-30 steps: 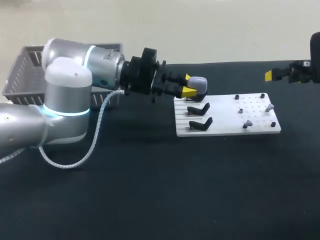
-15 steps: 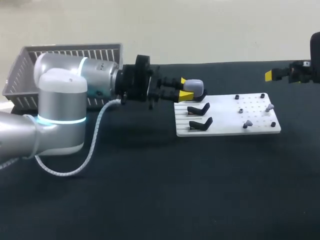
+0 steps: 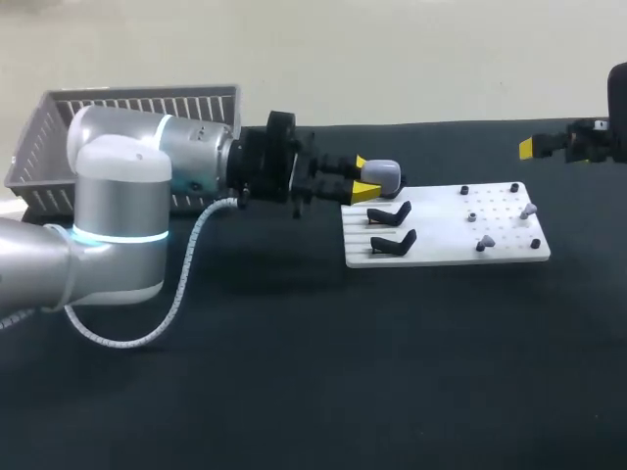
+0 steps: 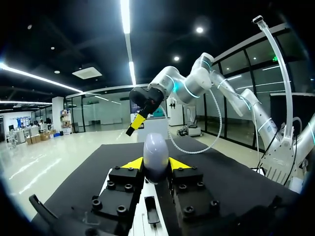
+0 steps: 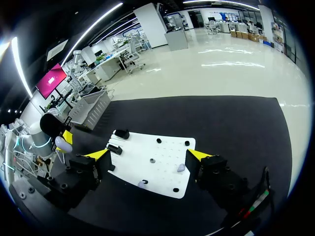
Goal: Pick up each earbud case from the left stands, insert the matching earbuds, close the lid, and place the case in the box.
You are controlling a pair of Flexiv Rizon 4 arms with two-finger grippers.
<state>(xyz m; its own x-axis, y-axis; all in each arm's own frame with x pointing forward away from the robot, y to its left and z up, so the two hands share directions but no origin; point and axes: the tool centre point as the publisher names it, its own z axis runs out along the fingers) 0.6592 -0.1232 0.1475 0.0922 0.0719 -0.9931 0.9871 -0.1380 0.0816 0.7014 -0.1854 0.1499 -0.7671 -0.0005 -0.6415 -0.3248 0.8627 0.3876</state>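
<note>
Earbud case (image 3: pixel 384 172): pale lavender, rounded. Its long axis runs in line with the left claw's (image 3: pixel 364 176) fingers, with the rounded end pointing away from the wrist. In the left wrist view the case (image 4: pixel 156 155) sits between the two yellow tips and sticks out beyond them. The left claw (image 4: pixel 156 164) is closed narrow on it, one finger on each flank.

Reference is the white board (image 3: pixel 446 257) on the black counter (image 3: pixel 294 372).
- The case is held at the board's far left corner. It is clear of the stand there.
- Two black stands (image 3: pixel 389 212) (image 3: pixel 394 242) are on the board's left part, nearer than the case, with nothing on them.
- Two small pale earbuds (image 3: pixel 530 210) (image 3: pixel 484 241) are on the board's right part, among the pegs and holes.

Containers: a grey slatted box (image 3: pixel 59 127) stands well to the left of the board, behind the left arm. Its inside is hidden by the walls and the arm, so the contents are not readable.

Right claw (image 3: pixel 537 148): it hangs off the board's far right corner, apart from it. In the right wrist view the claw (image 5: pixel 148 155) is spread wide, with the board (image 5: pixel 162 169) showing between its fingers and nothing gripped.
</note>
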